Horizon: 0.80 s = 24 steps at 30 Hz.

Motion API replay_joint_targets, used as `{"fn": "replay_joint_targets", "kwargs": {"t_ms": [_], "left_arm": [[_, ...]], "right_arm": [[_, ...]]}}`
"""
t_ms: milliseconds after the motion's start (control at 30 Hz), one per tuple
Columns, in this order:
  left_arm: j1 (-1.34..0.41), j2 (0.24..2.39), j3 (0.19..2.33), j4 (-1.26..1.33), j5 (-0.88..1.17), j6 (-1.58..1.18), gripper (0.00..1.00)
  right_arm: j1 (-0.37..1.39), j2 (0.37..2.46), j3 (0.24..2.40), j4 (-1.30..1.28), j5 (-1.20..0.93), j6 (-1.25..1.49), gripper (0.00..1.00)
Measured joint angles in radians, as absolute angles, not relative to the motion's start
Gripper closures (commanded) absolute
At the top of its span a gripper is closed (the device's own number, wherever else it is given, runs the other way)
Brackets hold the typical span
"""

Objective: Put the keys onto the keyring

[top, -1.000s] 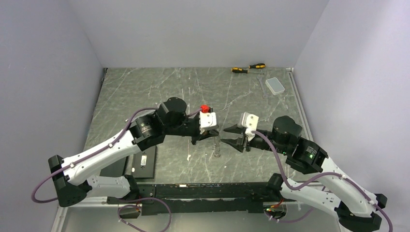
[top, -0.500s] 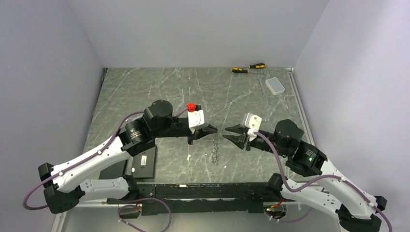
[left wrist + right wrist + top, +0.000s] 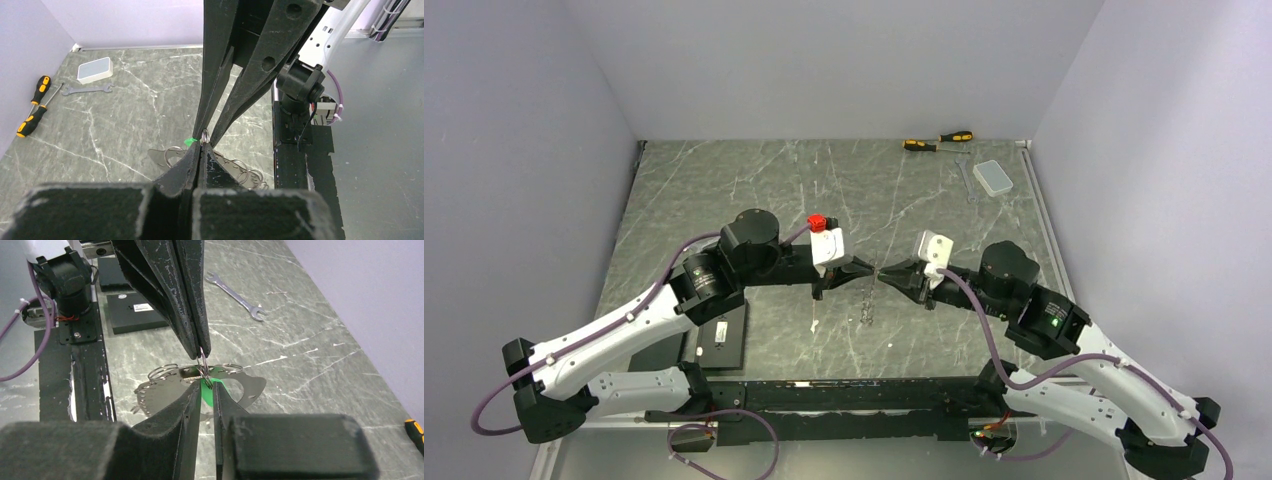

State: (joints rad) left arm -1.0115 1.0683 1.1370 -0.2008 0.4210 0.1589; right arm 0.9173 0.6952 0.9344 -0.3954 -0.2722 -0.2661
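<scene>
Counts: 1 key (image 3: 206, 389), 1 keyring (image 3: 252, 384), 2 screwdrivers (image 3: 920, 146), 1 wrench (image 3: 967, 180), 1 pale lidded box (image 3: 994, 178), 2 flat black boxes (image 3: 137, 312), 2 arms.

The left end effector (image 3: 871, 270) and right end effector (image 3: 884, 274) meet tip to tip above the middle of the bench (image 3: 724, 190). The left fingers are pressed together, pinching a small wire loop (image 3: 202, 359) that sticks out at their tips. The right fingers are nearly together with a narrow gap. The key's green head shows in that gap, but I can't tell if it is actually gripped.

Hidden or unclear: the key blade is covered by the right fingers and only the green head shows. So its long axis and pointing direction are unreadable.

The keyring sits just below the fingertips, with its near part cut off by the right fingers. Its toothed rim shows on both sides, with thin wire coils (image 3: 164, 371) on top. In the right wrist view it spreads left to right, broad face toward the camera. From the top view it is only a thin dark streak under the tips. I can't tell whether it hangs or lies on the bench.

One black box is half under the left arm in the top view.
</scene>
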Motion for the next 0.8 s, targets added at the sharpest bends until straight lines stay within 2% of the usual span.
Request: {"fn": "replay_joint_targets", "kwargs": {"t_ms": [267, 800], "left_arm": [[-1.011, 1.067, 1.137, -0.2, 0.422, 0.159, 1.0], [-1.011, 1.045, 1.106, -0.136, 0.397, 0.101, 1.0]], "right_arm": [[0.917, 0.699, 0.938, -0.396, -0.279, -0.271, 1.0], [0.917, 0.705, 0.949, -0.391, -0.297, -0.278, 1.0]]}}
